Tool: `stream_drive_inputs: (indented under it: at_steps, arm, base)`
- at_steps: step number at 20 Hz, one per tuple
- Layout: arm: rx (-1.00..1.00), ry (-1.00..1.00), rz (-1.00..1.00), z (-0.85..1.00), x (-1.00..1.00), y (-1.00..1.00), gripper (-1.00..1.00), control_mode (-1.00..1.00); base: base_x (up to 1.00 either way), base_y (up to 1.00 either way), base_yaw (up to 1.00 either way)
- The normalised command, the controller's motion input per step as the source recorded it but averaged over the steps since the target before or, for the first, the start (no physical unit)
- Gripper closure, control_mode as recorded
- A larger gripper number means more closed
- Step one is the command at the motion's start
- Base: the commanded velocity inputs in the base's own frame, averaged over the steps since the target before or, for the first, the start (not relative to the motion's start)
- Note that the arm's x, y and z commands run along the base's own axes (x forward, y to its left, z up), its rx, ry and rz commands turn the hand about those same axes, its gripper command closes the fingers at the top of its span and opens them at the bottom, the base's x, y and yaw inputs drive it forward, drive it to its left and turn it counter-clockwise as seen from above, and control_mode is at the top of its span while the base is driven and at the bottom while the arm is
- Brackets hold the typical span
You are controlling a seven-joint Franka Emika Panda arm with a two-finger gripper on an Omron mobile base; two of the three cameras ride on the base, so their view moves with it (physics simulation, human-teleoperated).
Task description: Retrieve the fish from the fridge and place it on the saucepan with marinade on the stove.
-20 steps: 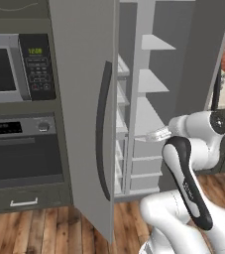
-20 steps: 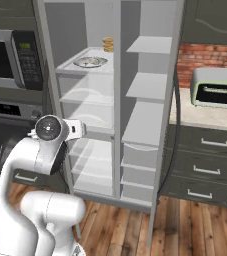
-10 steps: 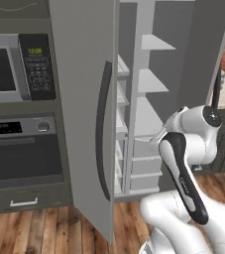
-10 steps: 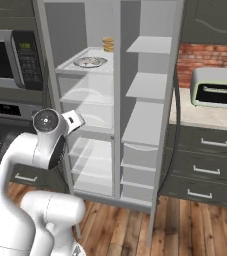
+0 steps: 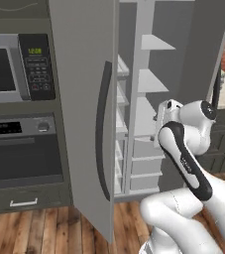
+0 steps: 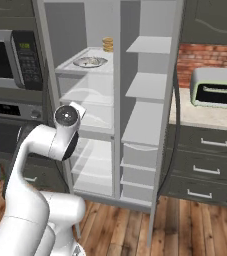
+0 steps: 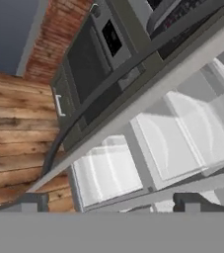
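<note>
The tall grey fridge (image 6: 119, 100) stands open, its white shelves showing. On the top left shelf lies a grey plate (image 6: 89, 62) with a small pale grey piece on it, seemingly the fish; it is too small to be sure. Behind it stand tan stacked rounds (image 6: 107, 44). My gripper (image 5: 159, 115) hangs open in front of the left compartment's middle shelves, well below that plate. In the hand view the gripper (image 7: 111, 205) has its fingertips wide apart with nothing between them, facing the lower glass shelves (image 7: 182, 133). The saucepan, marinade and stove are out of view.
The open left fridge door (image 5: 84, 109) with its dark curved handle (image 5: 102, 134) stands close on my left. Beyond it are a microwave (image 5: 15, 67) and a built-in oven (image 5: 22, 154). A toaster oven (image 6: 216, 89) sits on the counter right of the fridge, above drawers (image 6: 205, 165).
My arm has lifted; the hand rose from the lower shelves to mid-shelf height in front of the left compartment. The gripper stays open.
</note>
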Motion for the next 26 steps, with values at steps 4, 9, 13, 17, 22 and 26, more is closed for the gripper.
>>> stream_drive_inputs:
  at_steps: [4, 9, 13, 17, 22, 26]
  arm:
    - [-0.11, -0.27, 0.20, -0.01, 0.18, 0.10, -1.00, -1.00]
    - [-0.01, -0.18, 0.04, 0.00, 0.39, 0.16, -1.00, -1.00]
    - [0.00, -0.03, 0.00, 0.00, 0.36, 0.01, -1.00, -1.00]
    - [0.00, 0.00, 0.04, 0.00, 0.37, 0.00, -1.00, -1.00]
    - [0.00, 0.00, 0.18, 0.00, 0.14, 0.00, -1.00, -1.00]
    - [0.00, 0.00, 0.26, 0.00, 0.04, 0.00, -1.00, -1.00]
  base:
    - [0.00, 0.00, 0.00]
    - [0.00, 0.00, 0.00]
    - [0.00, 0.00, 0.00]
    - [0.00, 0.00, 0.00]
    - [0.00, 0.00, 0.00]
    - [0.00, 0.00, 0.00]
